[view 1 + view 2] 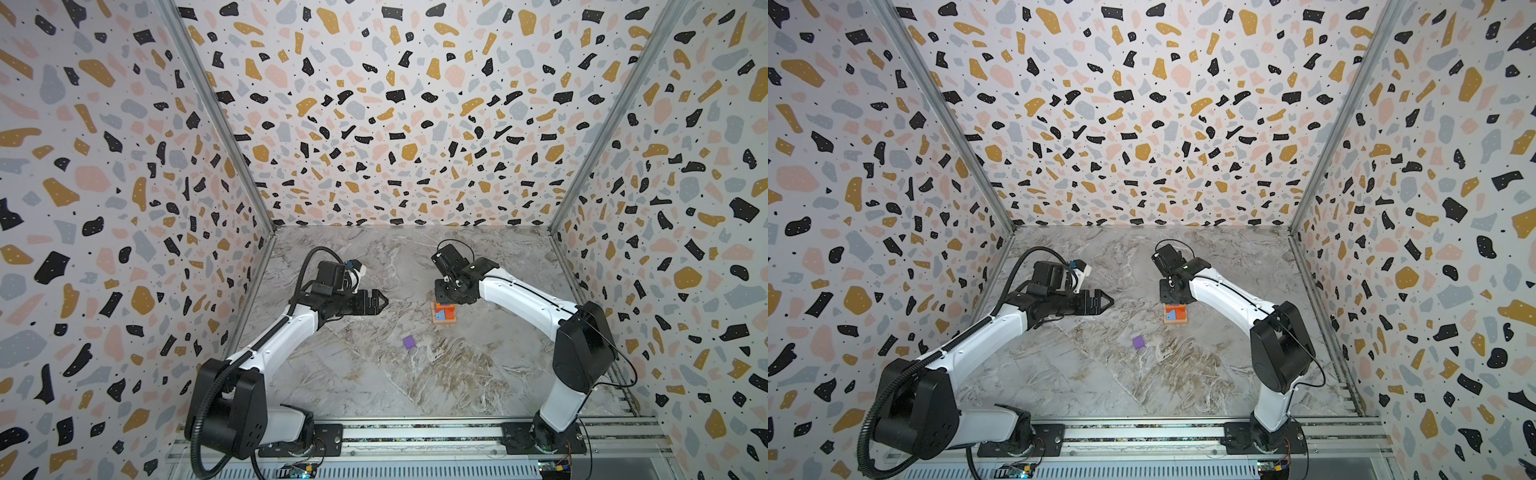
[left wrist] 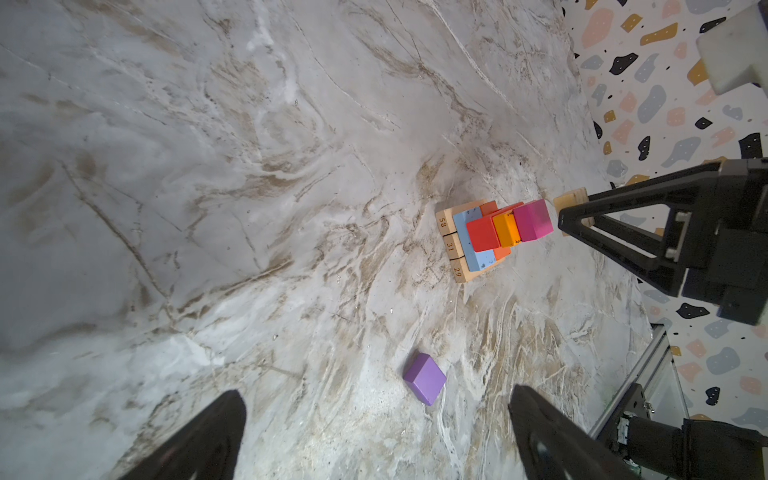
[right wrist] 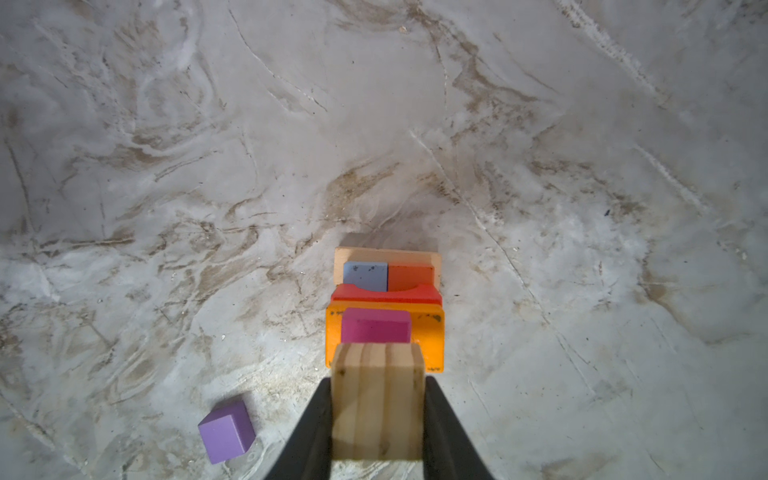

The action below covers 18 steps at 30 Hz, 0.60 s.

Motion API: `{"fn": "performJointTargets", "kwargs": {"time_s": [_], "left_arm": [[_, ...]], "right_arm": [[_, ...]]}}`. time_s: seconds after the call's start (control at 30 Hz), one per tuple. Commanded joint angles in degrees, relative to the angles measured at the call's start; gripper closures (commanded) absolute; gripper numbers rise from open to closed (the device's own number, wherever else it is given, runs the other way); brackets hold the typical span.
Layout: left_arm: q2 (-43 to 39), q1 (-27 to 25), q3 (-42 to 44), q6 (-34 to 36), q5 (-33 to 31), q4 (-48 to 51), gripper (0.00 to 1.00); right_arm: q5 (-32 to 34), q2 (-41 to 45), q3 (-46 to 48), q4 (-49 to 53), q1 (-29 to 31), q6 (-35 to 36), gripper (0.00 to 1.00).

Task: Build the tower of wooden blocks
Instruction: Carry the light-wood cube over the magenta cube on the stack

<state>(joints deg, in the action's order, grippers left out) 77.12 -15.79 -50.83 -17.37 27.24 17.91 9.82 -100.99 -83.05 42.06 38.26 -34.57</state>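
Checking the right side first. What does the right gripper [image 3: 378, 388] have?

— Your right gripper is clamped on a natural tan wooden cube [image 3: 378, 419], one finger on each side face. Grain lines run down the face turned to the wrist camera.

Where does it sit against the stack?

— Directly over the wood block tower [image 1: 444, 312], just above the magenta wooden cube [image 2: 534, 220], the highest piece standing there. You cannot tell from these views whether tan and magenta touch.

Tower make-up?

— Up from the marble-patterned surface [image 1: 457, 374]:
- natural tan oblong blocks [image 2: 451, 249] side by side, ends stamped 58, 31, 29
- a light blue oblong block [image 2: 473, 253] beside an orange-red oblong block [image 3: 411, 277]
- a red wooden block [image 2: 482, 233] with an arched notch
- an orange oblong block [image 2: 506, 229]
- the magenta cube

The tower stands right of centre in both top views.

Left side?

— Your left gripper [image 1: 380, 300] hangs spread wide, holding nothing, above the surface and well to the left of the tower.

Loose pieces?

— One purple wooden cube [image 1: 409, 342] lies alone on the surface. It is below and left of the tower in both top views, apart from it and from both grippers.
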Motion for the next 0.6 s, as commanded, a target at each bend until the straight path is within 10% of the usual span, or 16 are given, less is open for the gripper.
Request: {"fn": "performJointTargets", "kwargs": {"time_s": [0.0, 0.57], "left_arm": [[-1.4, 0.4, 0.3, -0.1, 1.4, -1.2, 0.0], [-1.4, 0.3, 0.4, -0.3, 1.3, -1.4, 0.0]], "right_arm": [[1.3, 0.0, -1.9, 1.5, -0.2, -1.4, 0.75], [1.2, -1.1, -1.5, 0.4, -0.2, -2.0, 0.75]]}}
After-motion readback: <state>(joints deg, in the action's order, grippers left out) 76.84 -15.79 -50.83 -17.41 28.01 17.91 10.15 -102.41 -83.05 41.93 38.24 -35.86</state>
